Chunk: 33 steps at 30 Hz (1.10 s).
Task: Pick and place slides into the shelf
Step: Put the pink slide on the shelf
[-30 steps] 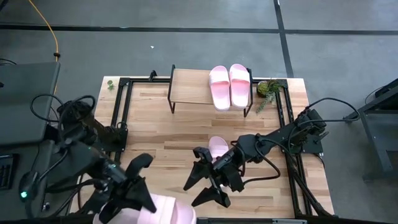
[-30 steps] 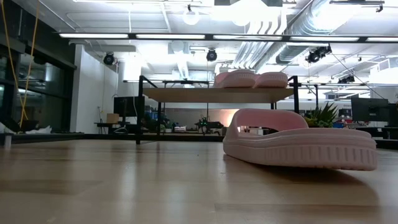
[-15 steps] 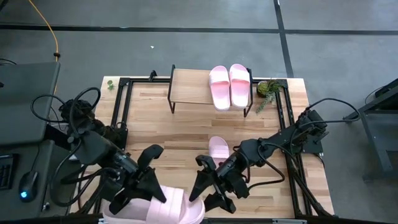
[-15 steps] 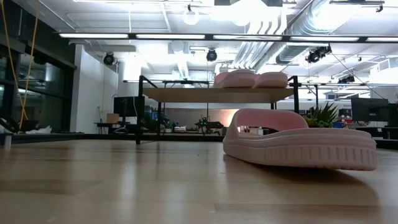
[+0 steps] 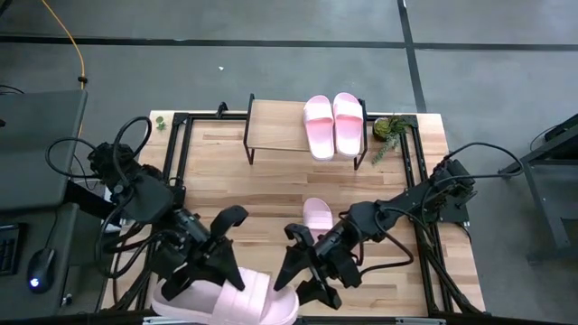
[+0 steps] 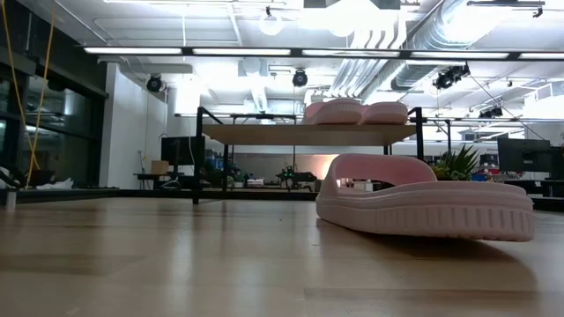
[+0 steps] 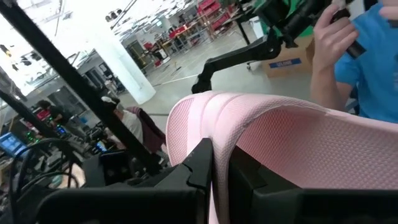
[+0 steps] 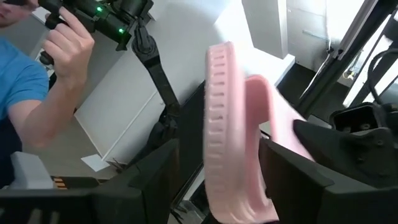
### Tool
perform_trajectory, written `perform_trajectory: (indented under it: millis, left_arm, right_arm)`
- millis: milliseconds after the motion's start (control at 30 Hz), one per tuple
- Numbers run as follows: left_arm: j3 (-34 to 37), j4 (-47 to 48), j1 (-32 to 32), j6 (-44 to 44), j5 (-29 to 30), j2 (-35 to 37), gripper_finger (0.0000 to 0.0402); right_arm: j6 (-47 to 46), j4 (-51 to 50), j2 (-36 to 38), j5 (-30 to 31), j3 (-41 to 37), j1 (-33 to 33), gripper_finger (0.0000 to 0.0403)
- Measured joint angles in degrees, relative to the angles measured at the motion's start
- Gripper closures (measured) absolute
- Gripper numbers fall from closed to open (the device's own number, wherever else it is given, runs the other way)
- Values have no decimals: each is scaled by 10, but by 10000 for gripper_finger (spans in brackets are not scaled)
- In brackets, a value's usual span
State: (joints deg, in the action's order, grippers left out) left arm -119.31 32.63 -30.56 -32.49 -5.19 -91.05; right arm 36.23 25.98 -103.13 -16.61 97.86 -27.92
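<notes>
4 slides total: 2 on the shelf [image 5: 280,126], 1 loose mid-counter [image 5: 317,213], 1 at the near edge [image 5: 237,304] clamped in left pincer [image 5: 204,276]. Right pincer [image 5: 302,275] partly open around its toe end.

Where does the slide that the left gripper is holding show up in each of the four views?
High view: the held slide lies at the table's near edge, bottom centre-left.
Low view: not in it; the slide there lies on the table.
Left wrist view: held slide fills the centre and right, the left gripper shut on its strap.
Right wrist view: held slide edge-on at centre, between the right gripper's open fingers.
Shared landmark: the person in blue, in both wrist views.
</notes>
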Motion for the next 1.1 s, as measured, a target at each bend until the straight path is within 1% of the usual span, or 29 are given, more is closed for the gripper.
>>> perform_trajectory:
  millis: [200,467,633,800,1100]
  left_arm:
    - [0,0,-1,0,-4,0,385]
    - [0,-5,-1,-1,-2,-2,385]
    - [0,-18,10,0,-13,-11,385]
    - [0,-20,28,10,-20,-17,385]
    - [0,-18,44,24,-23,-17,385]
  right_arm:
    - [-2,7,0,-1,0,10,193]
    - [-4,17,0,-1,0,14,211]
    - [-4,23,0,-17,0,13,221]
    - [-18,24,0,-42,0,13,222]
    - [-18,21,0,-40,0,12,222]
